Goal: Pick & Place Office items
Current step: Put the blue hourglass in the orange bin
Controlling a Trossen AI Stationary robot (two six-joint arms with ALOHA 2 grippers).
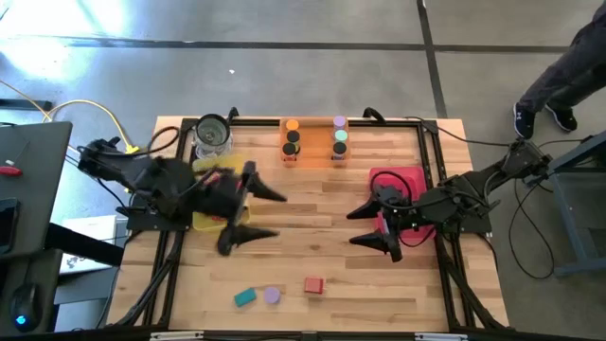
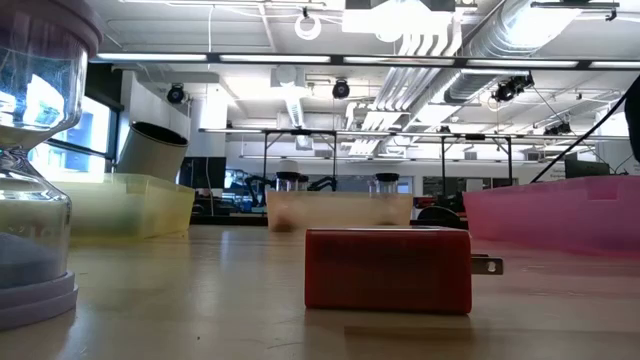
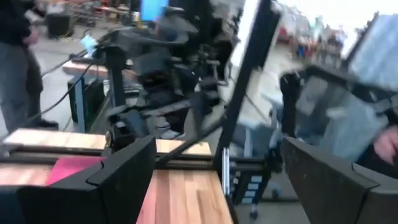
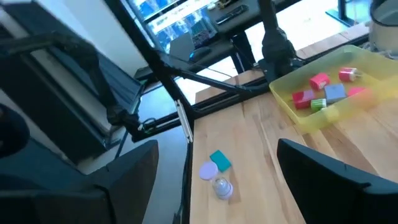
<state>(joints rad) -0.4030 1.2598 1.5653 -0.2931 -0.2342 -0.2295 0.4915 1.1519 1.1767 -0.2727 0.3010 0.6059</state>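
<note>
Office items: a small red block (image 1: 313,284), a teal block (image 1: 245,297) and a lavender piece (image 1: 272,296) lay loose near the table's front edge.
Yellow translucent tray (image 4: 348,109): held red, grey and pink pieces.
Orange tray (image 1: 315,156): held short black, orange, green and purple cylinders.
Left gripper (image 1: 268,214): jaws apart, empty, beside the yellow tray.
Right gripper (image 1: 371,226): fingers spread, empty, by the pink tray (image 1: 409,177).

Bare table (image 1: 322,237) centre (trays (image 1: 312,152) seemingly edge-bound).
</note>
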